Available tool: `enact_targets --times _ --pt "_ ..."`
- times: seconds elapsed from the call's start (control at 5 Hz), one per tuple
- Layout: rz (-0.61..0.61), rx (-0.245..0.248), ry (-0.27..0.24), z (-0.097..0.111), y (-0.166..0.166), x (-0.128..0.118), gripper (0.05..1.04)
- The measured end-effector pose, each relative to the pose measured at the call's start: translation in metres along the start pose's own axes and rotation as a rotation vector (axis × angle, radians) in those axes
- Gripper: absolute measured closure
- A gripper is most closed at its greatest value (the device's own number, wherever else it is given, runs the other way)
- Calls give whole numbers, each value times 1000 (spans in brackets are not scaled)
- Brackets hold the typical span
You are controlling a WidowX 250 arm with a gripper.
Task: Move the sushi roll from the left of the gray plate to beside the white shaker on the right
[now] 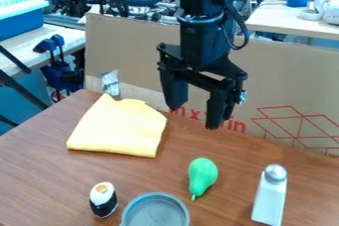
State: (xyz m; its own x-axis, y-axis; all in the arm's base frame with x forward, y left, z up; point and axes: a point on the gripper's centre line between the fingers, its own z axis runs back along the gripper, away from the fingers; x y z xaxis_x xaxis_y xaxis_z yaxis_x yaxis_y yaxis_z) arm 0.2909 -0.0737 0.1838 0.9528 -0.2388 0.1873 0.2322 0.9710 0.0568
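My gripper (193, 116) hangs open over the back of the table, with nothing between its fingers. Below and left of it lies a folded yellow cloth (120, 127). A green pear-shaped toy (202, 174) rests in front of the gripper, its narrow end toward the front edge. To its right is a white shaker with a silver top (270, 200). At the front left sits a black and white sushi toy (102, 200) with an orange spot on top. Beside it, a round grey pan or bowl (156, 213) is partly cut off by the bottom edge of the view.
A cardboard sheet (291, 86) with red print stands along the back of the wooden table (33, 170). Crumpled silver material (110, 83) leans against it at the left. Farther back are a blue bin (20, 22), dark blue clamps and another white table.
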Motion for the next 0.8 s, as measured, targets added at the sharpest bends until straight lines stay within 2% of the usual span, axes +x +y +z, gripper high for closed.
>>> enact_targets --times 0.2,0.4,0.6,0.8 --pt "-2 0 31 -9 1 -4 77" --pt "6 21 34 -17 35 -21 77" --pt "11 -26 2 -13 69 -27 77" --pt "31 -24 16 -13 85 -34 77"
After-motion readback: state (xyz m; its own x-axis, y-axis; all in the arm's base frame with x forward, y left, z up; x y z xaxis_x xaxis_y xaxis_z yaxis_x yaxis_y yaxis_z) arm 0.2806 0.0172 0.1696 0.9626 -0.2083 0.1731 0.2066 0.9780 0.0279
